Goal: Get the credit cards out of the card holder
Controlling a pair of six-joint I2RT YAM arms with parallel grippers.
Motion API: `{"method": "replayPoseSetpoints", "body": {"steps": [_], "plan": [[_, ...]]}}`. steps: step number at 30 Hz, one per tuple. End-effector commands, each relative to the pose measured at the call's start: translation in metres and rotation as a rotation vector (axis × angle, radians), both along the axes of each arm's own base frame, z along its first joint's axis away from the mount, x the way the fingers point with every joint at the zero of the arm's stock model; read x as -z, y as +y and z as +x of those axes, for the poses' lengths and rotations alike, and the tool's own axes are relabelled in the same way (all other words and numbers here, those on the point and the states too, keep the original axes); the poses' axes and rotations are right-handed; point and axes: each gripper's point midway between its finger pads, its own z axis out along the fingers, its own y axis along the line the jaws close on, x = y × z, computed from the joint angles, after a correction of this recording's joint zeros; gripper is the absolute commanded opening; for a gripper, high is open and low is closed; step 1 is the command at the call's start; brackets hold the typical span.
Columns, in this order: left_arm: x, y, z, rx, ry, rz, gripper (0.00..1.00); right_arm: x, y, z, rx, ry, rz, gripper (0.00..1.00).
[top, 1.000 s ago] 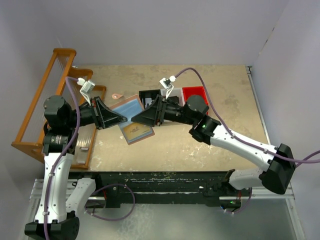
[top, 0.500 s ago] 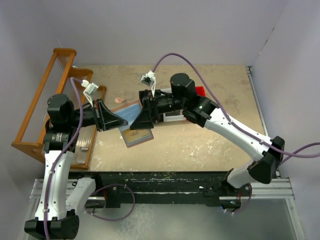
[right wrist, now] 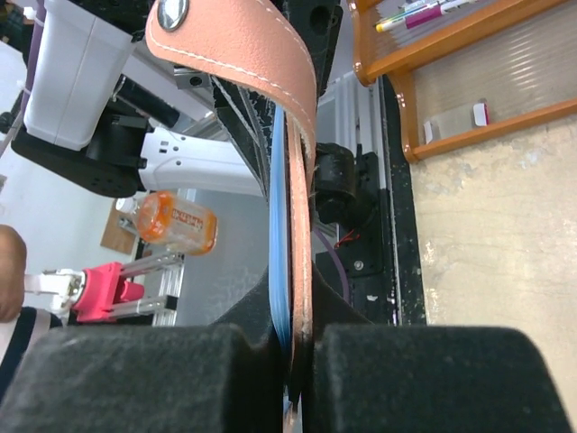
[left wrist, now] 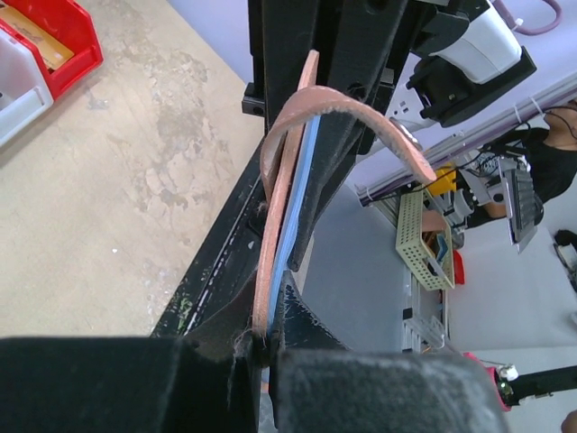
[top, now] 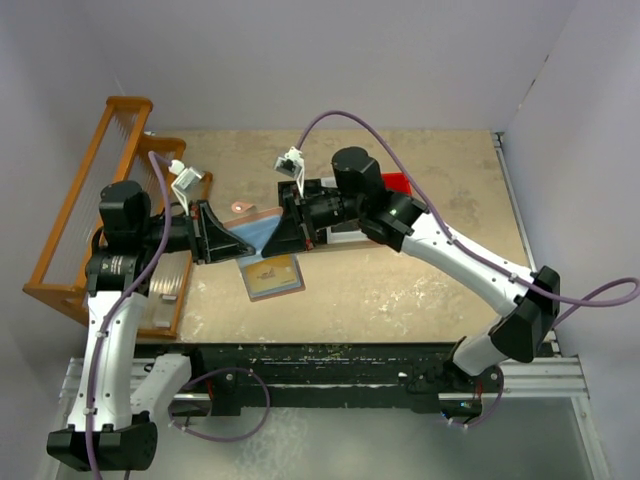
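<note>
- Top external view: the left gripper (top: 243, 243) and the right gripper (top: 274, 244) are meeting tip to tip at centre-left of the frame. They are holding the card holder (top: 255, 226) between them.
- The holder's light blue lining is facing up, and its snap strap (top: 238, 208) is sticking out toward the upper left.
- Just below the two grippers a tan-orange card (top: 272, 276) is showing inside a salmon border. I cannot tell whether it is sitting in the holder's lower flap or lying loose on the table (top: 420, 280).
- An orange wooden rack (top: 80, 215) is standing along the left edge, and a red bin (top: 397, 181) is peeking out behind the right arm.
- Left wrist view: the left gripper (left wrist: 270, 347) is clamping down on the card holder (left wrist: 278, 216) at bottom centre. Its black pads (left wrist: 135, 388) are pressing on the salmon leather and blue lining, seen edge-on.
- The holder is rising toward the top centre, and its strap is arching over to the right. The right arm's black body is standing directly behind it.
- The red bin (left wrist: 41, 36) and a white bin (left wrist: 16, 101) are sitting in the upper left corner.
- Right wrist view: the right gripper (right wrist: 302, 356) is pinching the card holder (right wrist: 303, 180) at bottom centre, with the jaws closed tight on leather and lining.
- The strap with its metal snap (right wrist: 171, 11) is curling across the top.
- The wooden rack (right wrist: 451, 86) is filling the upper right.
</note>
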Motion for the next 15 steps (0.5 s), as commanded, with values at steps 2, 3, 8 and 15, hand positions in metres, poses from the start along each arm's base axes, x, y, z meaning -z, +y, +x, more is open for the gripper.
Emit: {"method": "replayPoseSetpoints", "body": {"steps": [2, 3, 8, 15], "plan": [[-0.011, 0.0, -0.001, 0.021, -0.087, 0.014, 0.04, -0.033, -0.007, -0.011, -0.018, -0.041, 0.107, 0.0], [-0.01, 0.0, 0.0, 0.02, -0.084, 0.014, 0.05, -0.034, -0.008, -0.009, 0.0, -0.045, 0.109, 0.0], [-0.013, 0.0, -0.002, 0.029, -0.099, 0.017, 0.67, -0.048, -0.013, 0.007, 0.142, -0.064, 0.161, 0.0], [-0.013, 0.0, -0.008, -0.02, -0.136, -0.003, 0.82, -0.112, -0.043, 0.032, 0.458, -0.038, 0.524, 0.0]]}}
